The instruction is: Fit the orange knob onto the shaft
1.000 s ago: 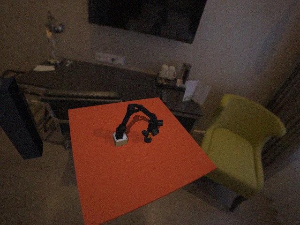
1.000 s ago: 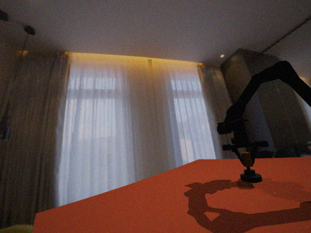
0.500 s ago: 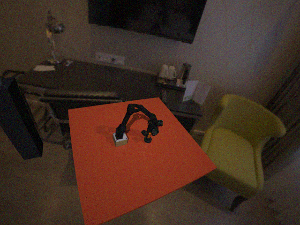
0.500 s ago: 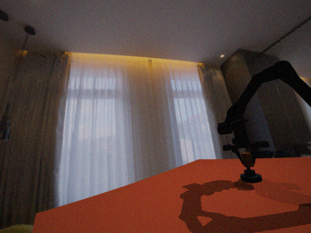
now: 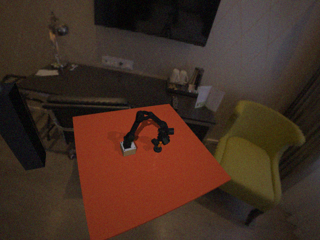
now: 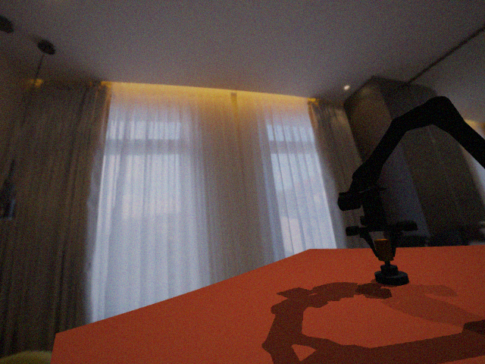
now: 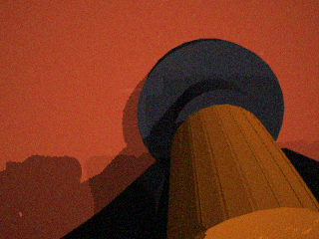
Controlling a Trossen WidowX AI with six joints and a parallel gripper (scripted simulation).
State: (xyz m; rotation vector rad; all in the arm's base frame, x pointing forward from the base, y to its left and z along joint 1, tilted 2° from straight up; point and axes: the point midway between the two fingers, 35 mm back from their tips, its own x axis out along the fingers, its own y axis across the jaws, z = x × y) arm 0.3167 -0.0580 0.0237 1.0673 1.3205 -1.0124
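Gripper (image 5: 159, 145) (image 6: 386, 258) (image 7: 223, 163) is closed on the knob (image 5: 160, 144) (image 6: 383, 249) (image 7: 229, 169), one finger on each side. Knob is located above the pedestal (image 5: 157, 149) (image 6: 391, 278) (image 7: 209, 62), with a short dark length of the shaft (image 6: 387, 263) visible beneath it in the exterior view. Whether the shaft's tip has entered the hole cannot be determined. Seating is incomplete.

Step in hand is judged to be finding the angle. Recommended method: keep the knob upright and centred on the shaft, apply light downward pressure, and turn slowly in small increments about the shaft's own axis. A sudden gain in depth would indicate that the flats agree; turning should then cease and the push continue straight down. Heavy force before alignment could tilt the knob or make it slip in the fingers. Sideways drift could lose the centre. Release is to be made only once the lower rim meets the pedestal.

Knob is orange, with fine lengthwise lines on its side and a paler, brighter end face toward the wrist camera. One side is in deep shade. Its hole and flat are hidden from view. Pedestal is round, dark and stepped, and stands on the orange table (image 5: 144, 180) (image 6: 219, 324) (image 7: 60, 60). Beyond the table, a yellow chair (image 5: 248, 160) and a dark desk (image 5: 90, 82) are noted, both apart from the work.
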